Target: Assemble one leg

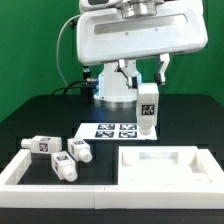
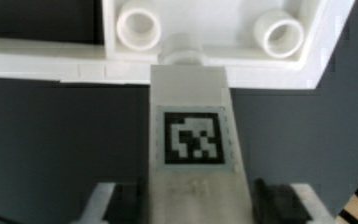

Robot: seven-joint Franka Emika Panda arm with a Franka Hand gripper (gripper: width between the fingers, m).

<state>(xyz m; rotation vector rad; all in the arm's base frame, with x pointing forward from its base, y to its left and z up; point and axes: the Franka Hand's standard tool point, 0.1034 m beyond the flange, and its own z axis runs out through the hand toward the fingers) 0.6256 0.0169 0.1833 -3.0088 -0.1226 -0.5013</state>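
As the fingers (image 2: 105,204) are clamped on the leg (image 1: 147,108), which hangs tilted well above the white tray piece (image 1: 196,160), its peg should be aligned with one corner hole (image 2: 137,28) before lowering slowly.

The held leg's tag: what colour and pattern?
The tag is a black-and-white block pattern on the white leg; wrist view shows it best.

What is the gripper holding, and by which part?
The gripper holds one leg by its blocky end, a finger on each side; the narrower peg end points away, toward the white tray.
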